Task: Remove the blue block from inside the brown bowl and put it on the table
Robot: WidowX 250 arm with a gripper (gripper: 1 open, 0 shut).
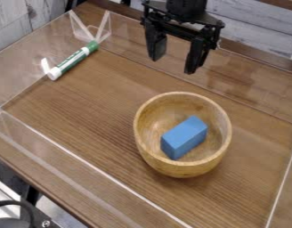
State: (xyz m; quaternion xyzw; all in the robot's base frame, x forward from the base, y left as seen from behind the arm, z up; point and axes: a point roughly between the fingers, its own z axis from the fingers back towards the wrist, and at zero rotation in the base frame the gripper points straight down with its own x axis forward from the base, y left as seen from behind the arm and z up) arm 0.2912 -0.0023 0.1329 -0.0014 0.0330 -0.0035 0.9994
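The blue block [184,136] lies inside the brown bowl [146,142], slightly tilted on its floor. The light wooden bowl stands on the dark wood-grain table [77,107], right of centre and toward the front. My black gripper [176,55] hangs above the table behind the bowl, pointing down. Its two fingers are spread apart with nothing between them. It is clear of the bowl and the block.
A white-and-green marker [70,60] lies on the table at the back left. Clear acrylic walls [42,40] run along the table's edges, and one stands near the front edge.
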